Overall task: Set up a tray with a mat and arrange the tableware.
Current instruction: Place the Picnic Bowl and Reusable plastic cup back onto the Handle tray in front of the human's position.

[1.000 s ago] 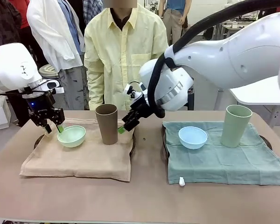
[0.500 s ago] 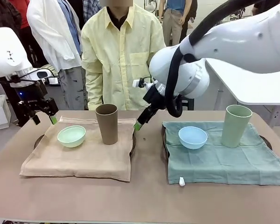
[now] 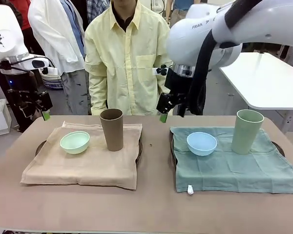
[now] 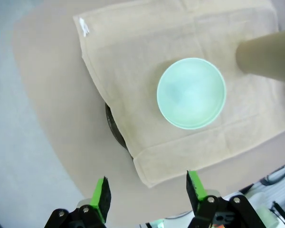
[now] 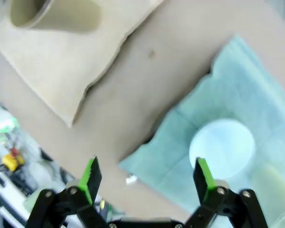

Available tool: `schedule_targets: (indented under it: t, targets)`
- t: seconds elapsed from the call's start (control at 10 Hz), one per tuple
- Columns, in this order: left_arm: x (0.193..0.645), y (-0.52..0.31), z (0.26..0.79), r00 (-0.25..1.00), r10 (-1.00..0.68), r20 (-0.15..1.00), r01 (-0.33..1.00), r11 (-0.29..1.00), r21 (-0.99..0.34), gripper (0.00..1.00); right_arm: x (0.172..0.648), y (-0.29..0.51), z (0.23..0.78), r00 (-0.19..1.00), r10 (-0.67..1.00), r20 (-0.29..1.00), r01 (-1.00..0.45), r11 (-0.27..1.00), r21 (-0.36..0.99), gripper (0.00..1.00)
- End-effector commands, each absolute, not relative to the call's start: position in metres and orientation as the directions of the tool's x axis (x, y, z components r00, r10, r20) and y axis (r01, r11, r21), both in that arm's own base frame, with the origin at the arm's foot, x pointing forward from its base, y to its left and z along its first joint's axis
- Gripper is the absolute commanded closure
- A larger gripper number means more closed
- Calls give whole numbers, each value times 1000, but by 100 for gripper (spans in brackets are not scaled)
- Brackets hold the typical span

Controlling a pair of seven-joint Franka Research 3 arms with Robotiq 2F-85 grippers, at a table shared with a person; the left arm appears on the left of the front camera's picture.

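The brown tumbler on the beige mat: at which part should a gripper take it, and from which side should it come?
Probably by the rim, from above. The brown tumbler stands upright with its mouth open, so one finger could go inside and one outside the wall. The mint green bowl sits close on its left, so pinching the wall on the far or right side looks safer.

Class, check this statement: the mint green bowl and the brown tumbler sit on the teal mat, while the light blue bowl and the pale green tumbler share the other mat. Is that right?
Not quite. The front view shows the mint green bowl and brown tumbler on the beige mat, not the teal one. The light blue bowl and pale green tumbler do share the other mat, the teal mat.
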State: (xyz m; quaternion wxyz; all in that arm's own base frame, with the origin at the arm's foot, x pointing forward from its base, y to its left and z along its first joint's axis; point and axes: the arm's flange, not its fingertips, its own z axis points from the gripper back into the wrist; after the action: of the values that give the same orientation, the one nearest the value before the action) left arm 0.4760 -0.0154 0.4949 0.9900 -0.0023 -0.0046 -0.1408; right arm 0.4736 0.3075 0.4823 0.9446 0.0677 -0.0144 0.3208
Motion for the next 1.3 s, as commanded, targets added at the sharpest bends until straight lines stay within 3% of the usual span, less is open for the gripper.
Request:
schedule_targets:
  t: [0.0, 0.3, 0.4, 0.5, 1.2]
  targets:
    - [466, -27, 522, 964, -266, 15, 265, 964, 31, 16, 457, 322, 515, 834, 548, -58, -548, 836, 13, 0]
    - [454, -29, 566, 965, -259, 51, 260, 966, -14, 16, 440, 343, 553, 848, 528, -42, -529, 847, -47, 0]
    - [450, -26, 572, 965, -257, 54, 259, 965, -40, 16, 441, 320, 535, 848, 528, -47, -530, 848, -19, 0]
    - [456, -30, 556, 956, -289, 51, 290, 957, 6, 16, 441, 320, 535, 848, 528, -47, -530, 848, -19, 0]
    - [456, -30, 556, 956, -289, 51, 290, 957, 6, 16, 441, 320, 535, 848, 528, -47, -530, 848, -19, 0]
